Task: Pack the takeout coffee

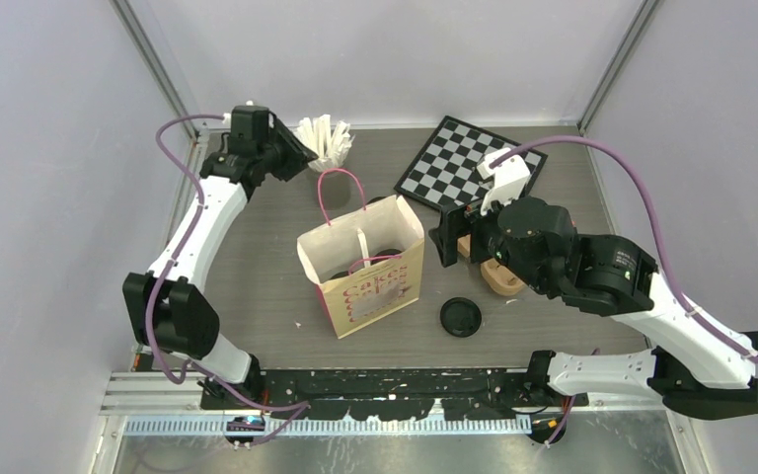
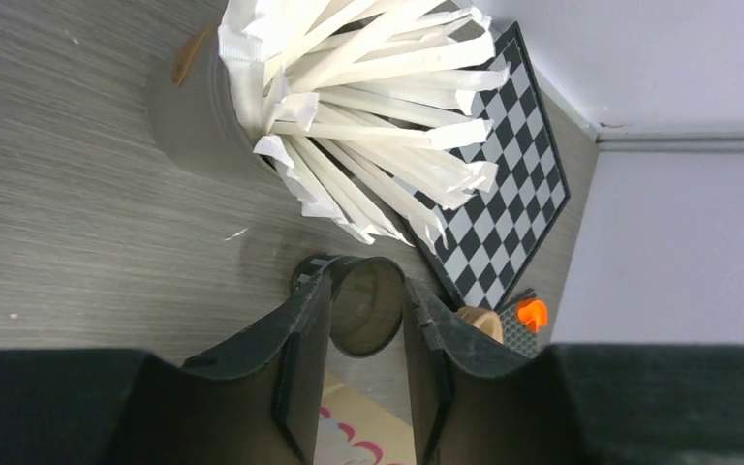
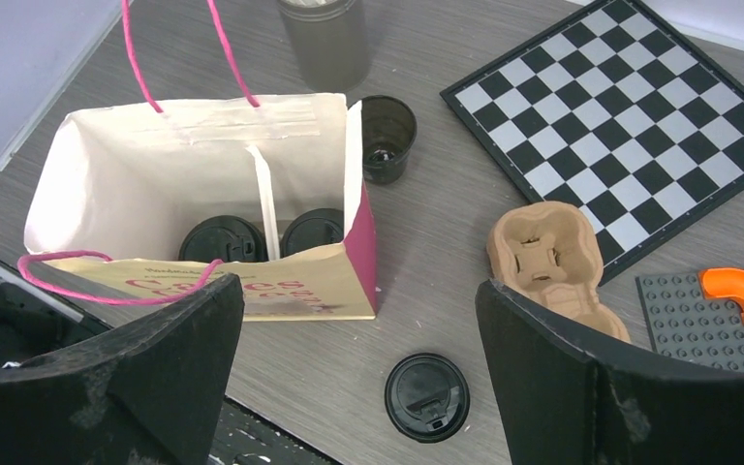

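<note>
Right wrist view: between the widely parted fingers of the right gripper (image 3: pixel 358 300), the paper bag (image 3: pixel 116 165) holds two lidded black cups (image 3: pixel 223 239) side by side, a lidless black cup (image 3: pixel 387 136) stands just beside its far corner, and a loose black lid (image 3: pixel 427 396) lies on the table (image 3: pixel 436 252) near the pulp carrier (image 3: pixel 547 257). Left wrist view: the left gripper (image 2: pixel 366 291), fingers apart and gripping nothing, frames that lidless cup below the grey cup (image 2: pixel 189 116) of stirrers (image 2: pixel 378 97). Top view: the right arm covers part of the carrier, beside the chessboard (image 1: pixel 469 163).
</note>
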{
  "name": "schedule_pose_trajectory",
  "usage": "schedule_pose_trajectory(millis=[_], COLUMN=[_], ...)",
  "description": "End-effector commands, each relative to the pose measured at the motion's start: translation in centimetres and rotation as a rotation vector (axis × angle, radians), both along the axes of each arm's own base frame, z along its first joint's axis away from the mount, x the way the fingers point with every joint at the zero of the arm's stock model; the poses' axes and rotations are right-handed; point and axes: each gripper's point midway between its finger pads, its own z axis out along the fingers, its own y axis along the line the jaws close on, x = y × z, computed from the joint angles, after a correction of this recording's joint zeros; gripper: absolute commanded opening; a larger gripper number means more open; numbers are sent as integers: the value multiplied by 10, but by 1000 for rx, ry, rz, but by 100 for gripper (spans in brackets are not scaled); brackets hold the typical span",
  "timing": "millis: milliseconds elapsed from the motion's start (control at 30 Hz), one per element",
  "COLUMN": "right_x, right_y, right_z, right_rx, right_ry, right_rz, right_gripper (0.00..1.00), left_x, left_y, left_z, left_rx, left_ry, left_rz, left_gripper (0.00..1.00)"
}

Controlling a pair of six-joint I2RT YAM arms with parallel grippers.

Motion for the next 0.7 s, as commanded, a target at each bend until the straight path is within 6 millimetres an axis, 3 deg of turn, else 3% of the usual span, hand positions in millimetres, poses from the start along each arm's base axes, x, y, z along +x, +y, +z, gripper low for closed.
schedule_pose_trajectory(millis=[0, 200, 667], right_x=[0, -4, -4], right_y=[6, 5, 4], right_z=[23, 25, 28], right_rx=[96, 142, 168], right_ry=[-20, -10, -9], right_rz=[5, 8, -3], right_gripper=[93, 92, 91], left_x=[12, 14, 22], left_y=[-9, -4, -4], left_z=[19, 5, -2], left_rx=[-170, -183, -177], left_ry=[-95, -77, -95], left_rz=[90, 145, 159], left_gripper=[32, 35, 40])
